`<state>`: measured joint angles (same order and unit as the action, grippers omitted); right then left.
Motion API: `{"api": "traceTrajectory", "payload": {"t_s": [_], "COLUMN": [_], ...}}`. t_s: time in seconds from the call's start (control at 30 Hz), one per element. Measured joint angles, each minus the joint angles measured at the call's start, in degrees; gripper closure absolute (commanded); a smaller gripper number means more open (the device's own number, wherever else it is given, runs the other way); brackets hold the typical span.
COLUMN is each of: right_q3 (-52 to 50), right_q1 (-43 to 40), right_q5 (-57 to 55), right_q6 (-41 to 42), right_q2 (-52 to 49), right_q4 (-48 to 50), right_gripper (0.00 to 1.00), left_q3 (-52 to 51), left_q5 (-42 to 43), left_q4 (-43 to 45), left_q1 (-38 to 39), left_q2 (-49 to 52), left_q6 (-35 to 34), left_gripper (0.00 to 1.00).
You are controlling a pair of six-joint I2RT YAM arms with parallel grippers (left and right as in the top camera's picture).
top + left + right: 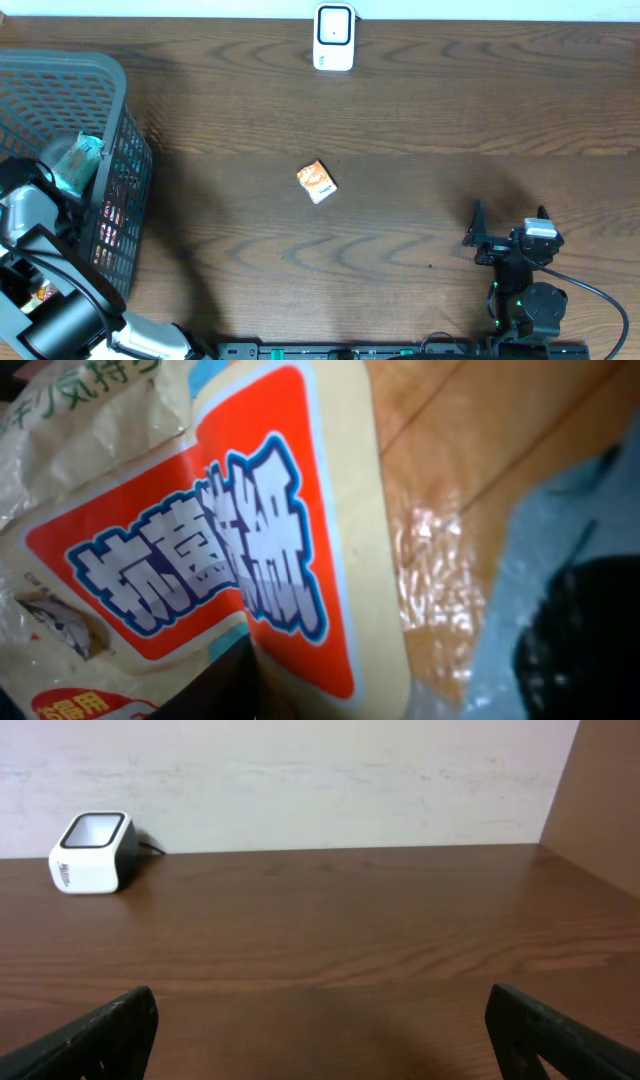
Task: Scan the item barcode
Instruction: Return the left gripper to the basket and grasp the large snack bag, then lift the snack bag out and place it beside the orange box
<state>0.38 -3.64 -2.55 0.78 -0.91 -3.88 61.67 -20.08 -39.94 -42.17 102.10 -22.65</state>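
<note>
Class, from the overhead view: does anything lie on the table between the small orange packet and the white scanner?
Nothing visible does: only bare table lies between the orange packet and the scanner. The basket stands well off to the left side.

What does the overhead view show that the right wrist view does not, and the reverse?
Only overhead: the grey basket, the orange packet lying mid-table, and the left arm reaching into the basket. Only right wrist: a brown upright panel at the frame's right. Both: the white scanner, the wooden table and the right fingers, spread wide.
</note>
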Motion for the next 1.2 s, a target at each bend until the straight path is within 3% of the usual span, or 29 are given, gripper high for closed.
{"api": "traceTrajectory", "payload": {"t_s": [0.03,0.07,0.27,0.47,0.6,1.0,1.2], "right_q3": [0.0,0.0,-0.02,0.0,0.0,0.0,0.0], "right_q1": [0.0,0.0,0.0,0.0,0.0,0.0,0.0], "right_q5": [0.0,0.0,0.0,0.0,0.0,0.0,0.02], "right_q6": [0.0,0.0,0.0,0.0,0.0,-0.02,0.0], "right_q2": [0.0,0.0,0.0,0.0,0.0,0.0,0.0], "right_q4": [0.0,0.0,0.0,0.0,0.02,-0.02,0.0], "right_gripper": [0.01,0.01,0.01,0.01,0.01,0.01,0.01], "left_q3": [-0.02,-0.13,0.24,2.86,4.85,6.08,6.08], "left_q5": [-0.11,-0.42,-0.2,8.79,15.45,25.03,40.11], "left_q4": [-0.02,-0.09,-1.42,-5.9,-5.44,1.4,9.09], "left_q1": [0.0,0.0,-0.52,-1.11,-1.11,-1.11,-1.07], "left_q2": [0.0,0.0,-0.04,-3.28,-12.13,-37.38,-45.9], "left_q6": [-0.15,-0.04,0.28,1.75,1.9,-0.85,-1.95], "left_gripper": [0.89,0.93,0.93,0.93,0.93,0.93,0.93]}}
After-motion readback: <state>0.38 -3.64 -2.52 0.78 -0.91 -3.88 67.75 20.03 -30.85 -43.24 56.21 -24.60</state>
